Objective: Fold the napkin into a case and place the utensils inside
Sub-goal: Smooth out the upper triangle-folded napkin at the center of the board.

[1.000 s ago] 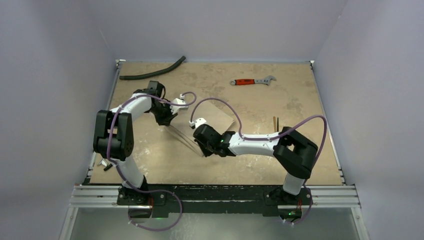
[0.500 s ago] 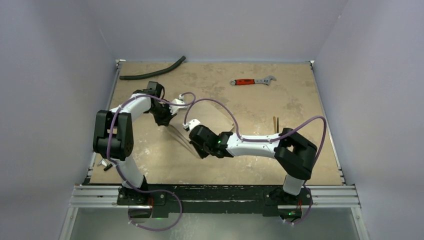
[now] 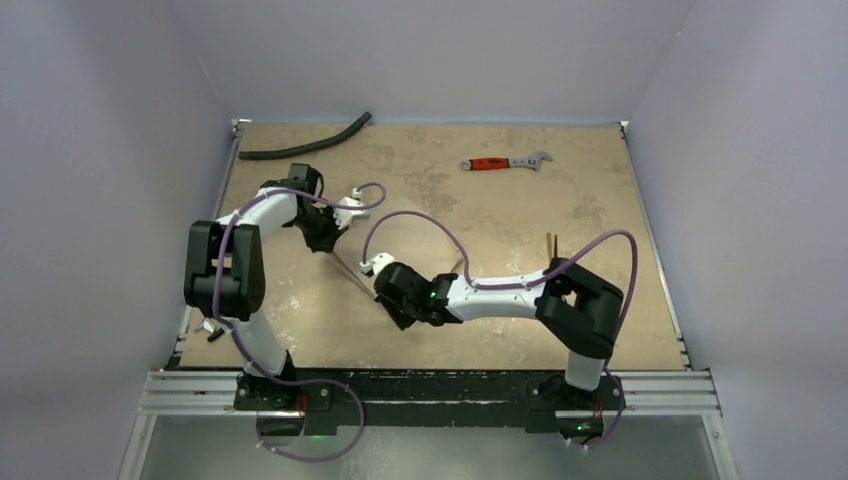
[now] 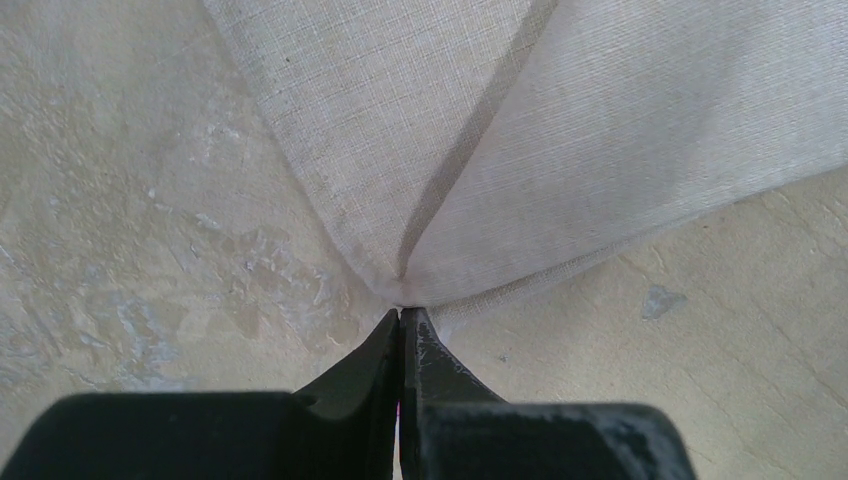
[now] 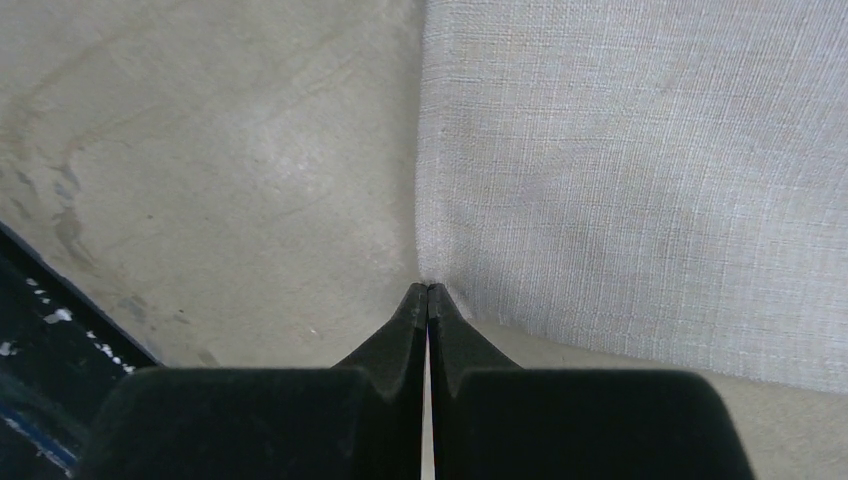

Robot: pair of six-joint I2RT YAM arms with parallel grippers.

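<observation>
The beige napkin [image 3: 415, 250] lies mid-table, and each gripper pinches one of its corners. My left gripper [image 4: 402, 312] is shut on a napkin corner [image 4: 560, 140] where two layers meet at a crease; in the top view it [image 3: 325, 243] is at the napkin's left end. My right gripper [image 5: 428, 288] is shut on another corner of the napkin [image 5: 640, 160]; in the top view it [image 3: 388, 300] is at the near end. The held edge runs taut between them. A slim gold utensil [image 3: 548, 243] lies to the right, partly hidden behind the right arm.
A red-handled wrench [image 3: 503, 162] lies at the back right of centre. A curved black hose [image 3: 305, 147] lies at the back left corner. The table's black front rail [image 5: 40, 330] shows at the lower left of the right wrist view.
Both grippers have moved left with the napkin held between them. The right gripper came left and slightly nearer; the left gripper drew back and left a little.
</observation>
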